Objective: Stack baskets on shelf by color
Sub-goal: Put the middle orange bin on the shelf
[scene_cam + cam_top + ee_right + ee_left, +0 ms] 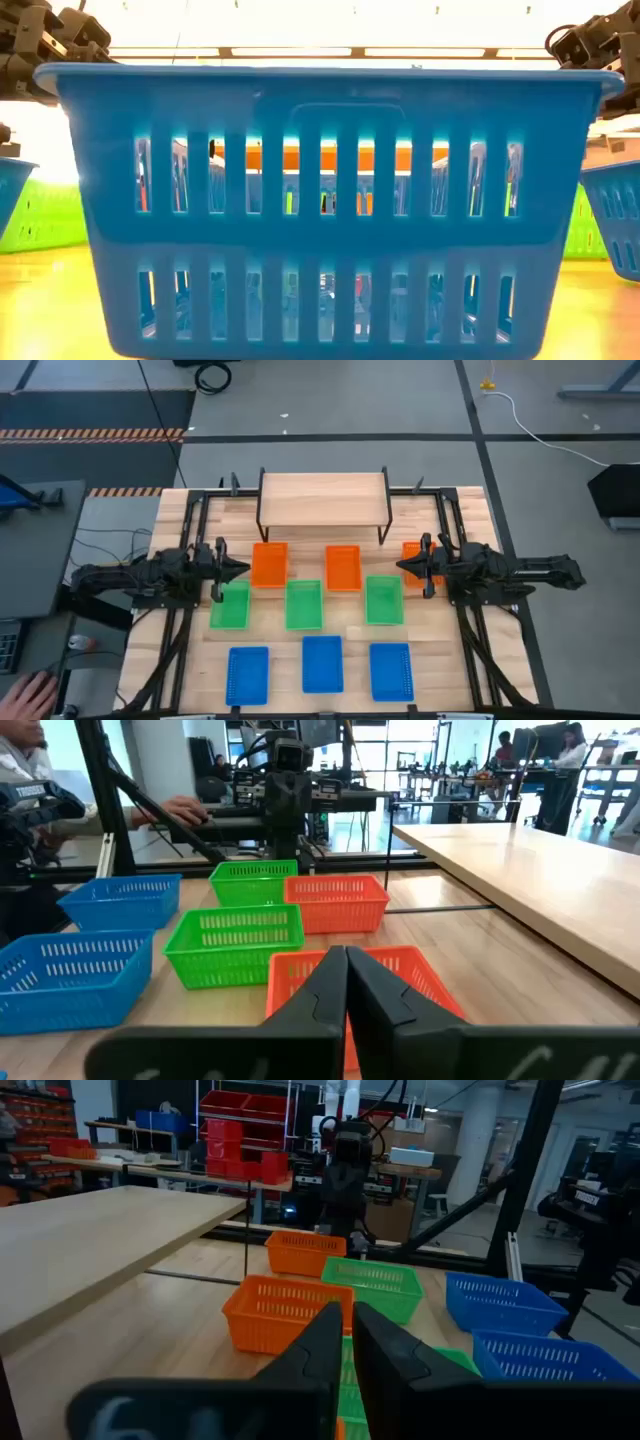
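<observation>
Nine mesh baskets stand on their bottoms on the slatted table in three rows. The orange row (343, 567) is nearest the shelf (322, 498), the green row (303, 605) is in the middle, and the blue row (322, 664) is at the near edge. The shelf top is bare. My left gripper (240, 568) hangs shut and level beside the left orange basket (280, 1310), holding nothing. My right gripper (402, 567) hangs shut and level over the right orange basket (400, 970), also holding nothing. The middle blue basket (325, 210) fills the low view.
Black frame rails (190, 520) run along both sides of the table. A person's hand (35, 690) rests on a desk left of the table. Bare tabletop lies between the baskets and in front of the shelf's legs (380, 535).
</observation>
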Robot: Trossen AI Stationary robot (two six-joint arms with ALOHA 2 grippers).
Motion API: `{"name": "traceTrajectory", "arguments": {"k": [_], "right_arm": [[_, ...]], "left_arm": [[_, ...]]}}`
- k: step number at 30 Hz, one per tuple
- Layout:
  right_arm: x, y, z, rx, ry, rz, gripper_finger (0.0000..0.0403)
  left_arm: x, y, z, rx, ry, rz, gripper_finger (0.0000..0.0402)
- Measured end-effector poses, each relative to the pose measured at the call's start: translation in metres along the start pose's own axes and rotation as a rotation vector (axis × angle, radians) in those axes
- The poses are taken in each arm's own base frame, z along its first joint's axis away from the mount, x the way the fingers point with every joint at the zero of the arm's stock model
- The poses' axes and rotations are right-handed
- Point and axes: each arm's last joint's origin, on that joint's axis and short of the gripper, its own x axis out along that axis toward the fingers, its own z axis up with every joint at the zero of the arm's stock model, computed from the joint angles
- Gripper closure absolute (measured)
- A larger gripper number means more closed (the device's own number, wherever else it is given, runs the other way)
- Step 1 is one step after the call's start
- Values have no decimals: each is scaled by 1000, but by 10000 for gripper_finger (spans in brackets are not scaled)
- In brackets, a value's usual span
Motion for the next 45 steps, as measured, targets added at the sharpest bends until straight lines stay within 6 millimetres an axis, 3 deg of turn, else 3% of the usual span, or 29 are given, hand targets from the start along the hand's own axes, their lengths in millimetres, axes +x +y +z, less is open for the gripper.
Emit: {"name": "traceTrajectory", "arguments": {"k": [45], "right_arm": [[0, 0, 0, 0, 0, 0, 391]], "left_arm": [[0, 0, 0, 0, 0, 0, 368]]}}
